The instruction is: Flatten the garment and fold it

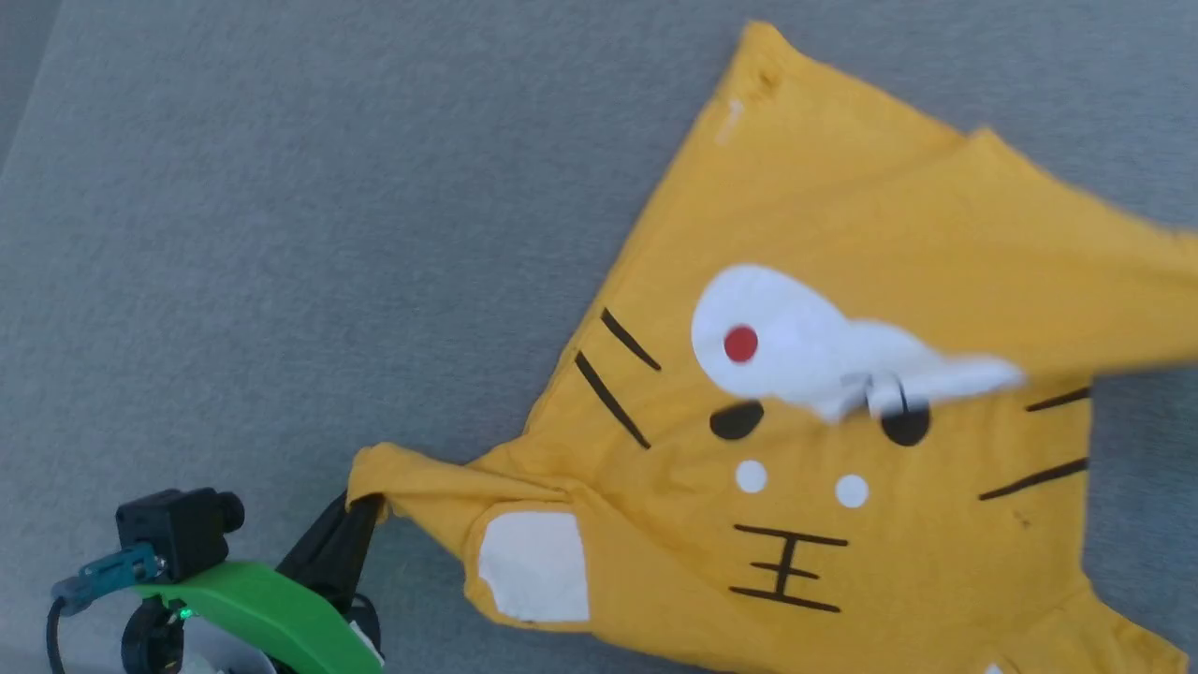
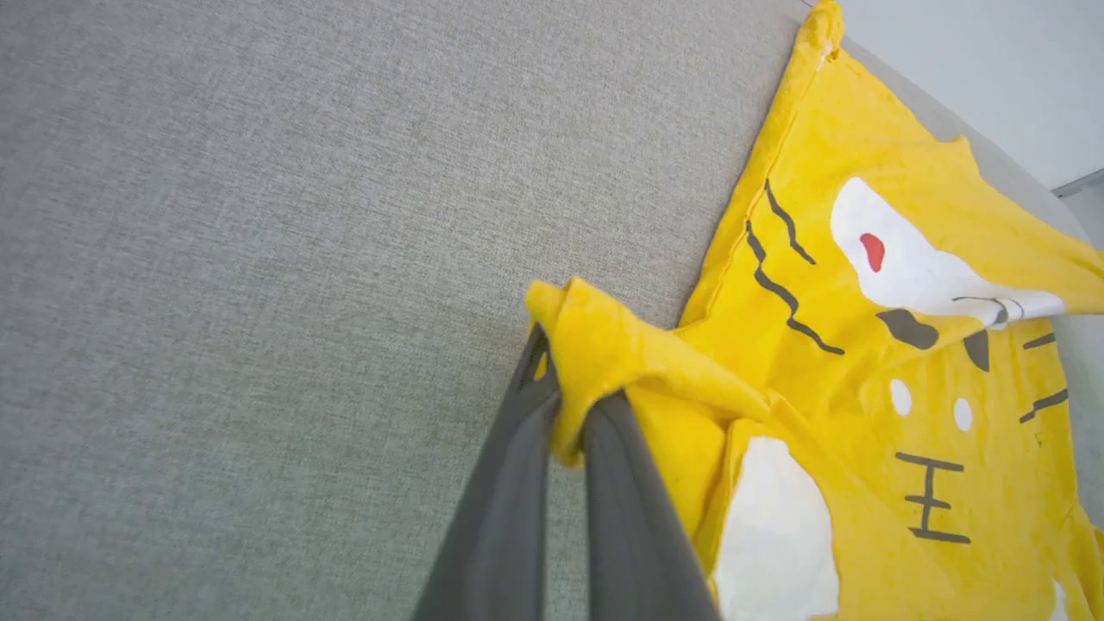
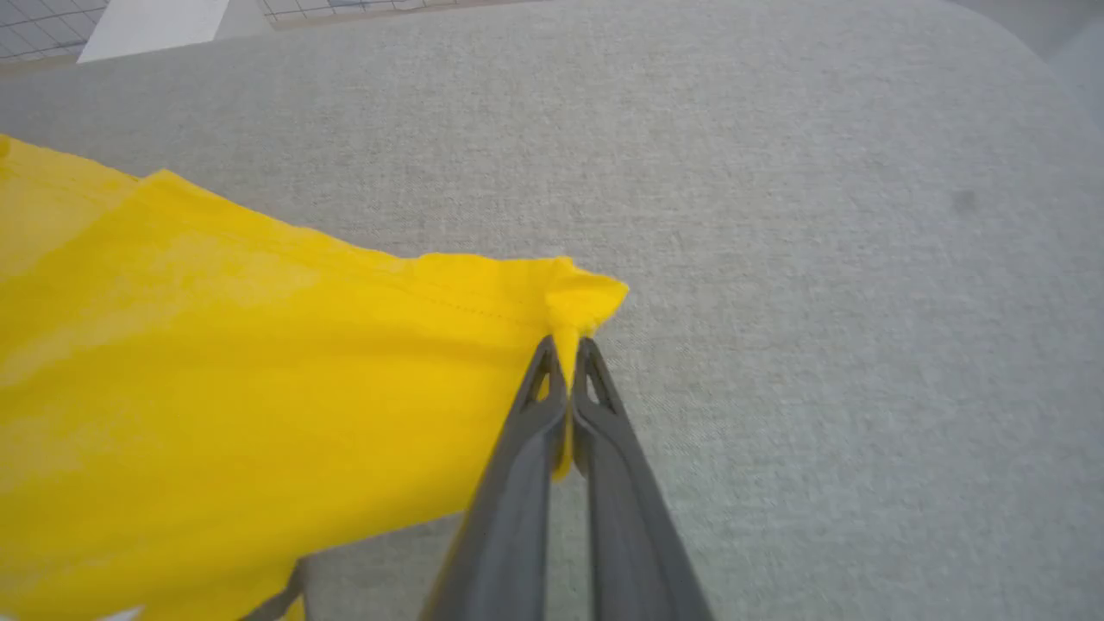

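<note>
**Head view**
- Garment [image 1: 842, 215]: a bright yellow T-shirt, print side up, on the grey fabric surface [image 1: 281, 234]. It takes up the right half of the view and runs off the right and bottom edges.
- Print: a white oval with a red dot, black stripes, two black ovals and two small white dots.
- White sleeve patch [image 1: 533, 566]: at lower centre.
- A band of yellow cloth comes in from the right and crosses the face print. It is motion-blurred and appears lifted off the surface.
- Left gripper [image 1: 363, 510]: at lower left, its dark fingers closed on the tip of the near sleeve, which is drawn out to a point.
- Green bracket [image 1: 262, 608] and black camera block [image 1: 178, 529]: behind the fingers.

**Left wrist view**
- Left gripper [image 2: 569, 379]: both fingers are clamped on a bunched sleeve edge, with cloth standing above the tips.
- Garment [image 2: 862, 388]: the body lies to the right on the surface, with the sleeve patch just beside the fingers.

**Right wrist view**
- Right gripper [image 3: 567, 349]: the fingers are pressed together on a corner of the garment [image 3: 216, 362], and a small tuft shows past the tips.
- The cloth stretches away to the left of the pinch, plain yellow with a stitched hem line.
- The grey surface lies around the cloth, and a tiled floor [image 3: 52, 26] shows at top left.
</note>
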`<state>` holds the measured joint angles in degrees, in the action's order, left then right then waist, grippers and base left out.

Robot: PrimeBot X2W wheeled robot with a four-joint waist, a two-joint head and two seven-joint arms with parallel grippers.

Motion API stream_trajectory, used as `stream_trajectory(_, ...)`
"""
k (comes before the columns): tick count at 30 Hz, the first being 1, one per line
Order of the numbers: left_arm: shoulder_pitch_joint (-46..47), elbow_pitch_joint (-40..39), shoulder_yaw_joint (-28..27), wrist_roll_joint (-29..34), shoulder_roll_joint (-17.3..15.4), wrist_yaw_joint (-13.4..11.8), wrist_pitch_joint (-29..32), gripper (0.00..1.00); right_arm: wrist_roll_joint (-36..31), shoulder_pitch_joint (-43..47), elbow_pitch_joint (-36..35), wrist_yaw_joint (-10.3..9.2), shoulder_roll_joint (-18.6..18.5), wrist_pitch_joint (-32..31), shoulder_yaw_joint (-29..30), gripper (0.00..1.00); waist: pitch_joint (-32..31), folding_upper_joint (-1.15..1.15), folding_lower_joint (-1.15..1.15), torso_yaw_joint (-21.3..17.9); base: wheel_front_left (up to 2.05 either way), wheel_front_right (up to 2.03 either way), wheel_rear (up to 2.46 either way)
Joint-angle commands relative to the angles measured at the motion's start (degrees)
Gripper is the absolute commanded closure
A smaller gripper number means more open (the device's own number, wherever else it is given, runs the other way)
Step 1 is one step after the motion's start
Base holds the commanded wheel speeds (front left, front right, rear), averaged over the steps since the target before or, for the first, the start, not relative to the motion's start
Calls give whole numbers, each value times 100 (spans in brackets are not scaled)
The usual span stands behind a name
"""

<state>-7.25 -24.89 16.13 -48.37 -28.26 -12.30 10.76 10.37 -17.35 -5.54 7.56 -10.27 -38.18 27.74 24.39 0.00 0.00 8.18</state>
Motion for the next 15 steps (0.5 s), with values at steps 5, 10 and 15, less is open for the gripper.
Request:
stream_trajectory(5, -158, -10, -51, 42, -88, -64, -24, 100, 165, 1620, -660, -8, 620, 127, 678, 100, -720, 0, 0, -776, 0, 0, 0)
stream_trajectory(10, -301, 52, -66, -41, -57, -72, -55, 100, 776, 2855, -212, -8, 734, 322, 746, 100, -881, 0, 0, -959, 0, 0, 0)
stream_trajectory(15, -456, 152, -105, -146, -16, -72, -108, 100, 941, 3295, 685, -8, 737, 919, 256, 100, -1073, 0, 0, -1073, 0, 0, 0)
